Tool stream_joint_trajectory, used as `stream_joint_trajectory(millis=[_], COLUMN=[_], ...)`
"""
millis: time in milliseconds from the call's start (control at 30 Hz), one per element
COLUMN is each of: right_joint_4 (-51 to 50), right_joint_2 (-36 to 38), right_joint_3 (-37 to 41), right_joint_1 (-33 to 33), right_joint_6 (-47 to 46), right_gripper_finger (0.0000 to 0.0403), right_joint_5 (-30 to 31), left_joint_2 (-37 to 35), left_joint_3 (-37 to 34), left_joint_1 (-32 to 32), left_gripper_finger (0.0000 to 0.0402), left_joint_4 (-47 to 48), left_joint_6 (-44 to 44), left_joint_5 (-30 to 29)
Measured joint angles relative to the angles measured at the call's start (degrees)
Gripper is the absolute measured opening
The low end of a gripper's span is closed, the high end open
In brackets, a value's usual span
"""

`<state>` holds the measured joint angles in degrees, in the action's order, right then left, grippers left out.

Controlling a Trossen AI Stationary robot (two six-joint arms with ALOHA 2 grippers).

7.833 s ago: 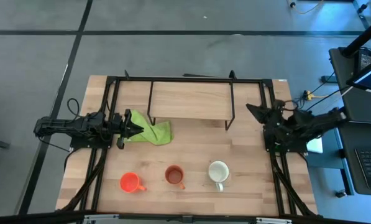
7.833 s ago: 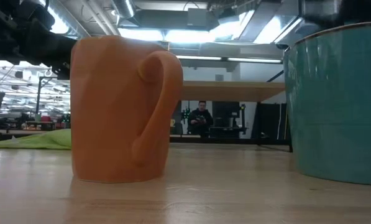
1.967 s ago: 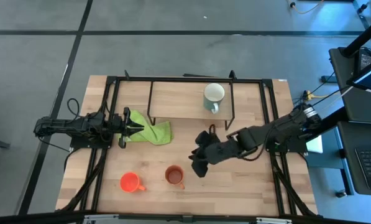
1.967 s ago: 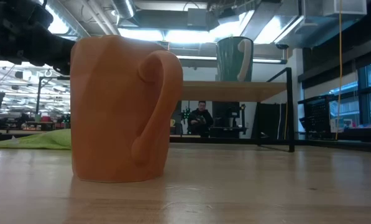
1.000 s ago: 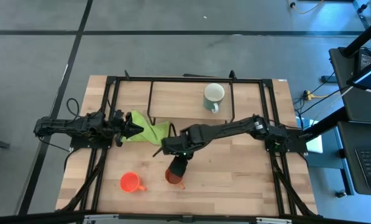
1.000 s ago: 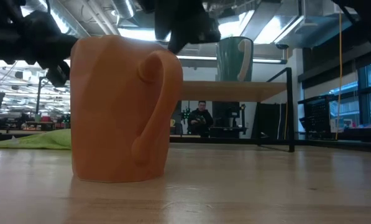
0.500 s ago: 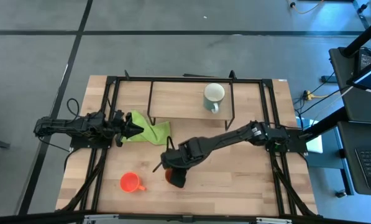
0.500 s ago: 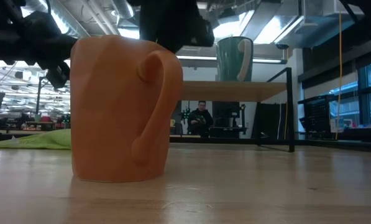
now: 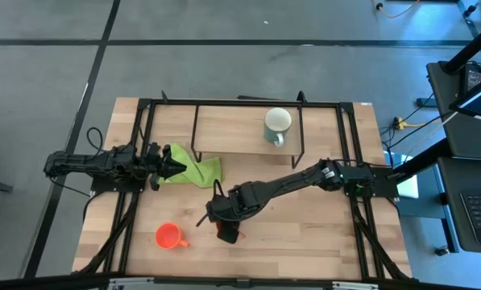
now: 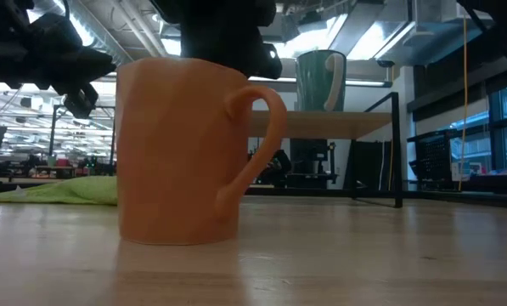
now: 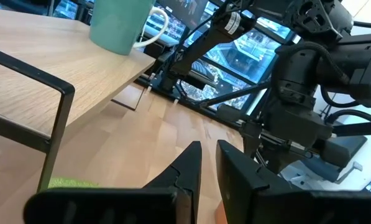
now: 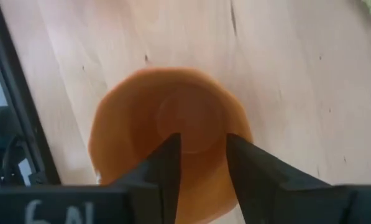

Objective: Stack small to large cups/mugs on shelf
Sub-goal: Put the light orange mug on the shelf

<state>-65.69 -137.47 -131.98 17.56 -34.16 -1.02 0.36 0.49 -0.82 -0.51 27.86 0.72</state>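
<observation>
The brown-orange mug stands upright on the tabletop, with its handle toward the table's right. My right gripper hangs straight over it, fingers slightly open, and hides it in the high view. The orange-red mug sits on its base to the left of it. The pale green mug stands on the shelf. My left gripper waits shut, raised above the lime-green cloth. My right gripper comes from above, pointing down, at the brown-orange mug's open mouth. Both fingertips show inside the outline of the rim. The fingers themselves hide where they touch the wall. The mug stands upright with its base on the table.
The shelf's thin black legs stand between the mugs and the far edge. A black frame runs round the table. Bare tabletop lies to the right of the brown-orange mug.
My right gripper has moved toward the near edge and down onto the brown-orange mug. The mug has turned about on its base, its handle swinging further toward the table's right, and it has slid a little to the right.
</observation>
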Motion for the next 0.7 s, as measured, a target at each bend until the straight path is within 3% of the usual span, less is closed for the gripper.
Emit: stream_joint_trajectory(millis=[333, 567, 700], right_joint_4=[-0.09, 0.77, 0.76], right_joint_2=[0.33, 1.54, 1.55], right_joint_3=[-0.81, -2.93, -2.91], right_joint_1=[-0.26, -0.26, -0.31], right_joint_6=[4.82, 16.61, 26.14], right_gripper_finger=[0.0129, 0.0129, 0.0129], right_joint_5=[-1.33, -1.28, -4.18], left_joint_2=[0.00, 0.00, 0.01], left_joint_3=[0.02, 0.02, 0.02], left_joint_1=[0.00, 0.00, -0.01], left_gripper_finger=[0.0043, 0.0043, 0.0043], left_joint_4=[0.02, 0.11, 0.15], left_joint_6=[-0.07, -0.07, -0.64], left_joint_5=[-0.03, -0.79, -1.21])
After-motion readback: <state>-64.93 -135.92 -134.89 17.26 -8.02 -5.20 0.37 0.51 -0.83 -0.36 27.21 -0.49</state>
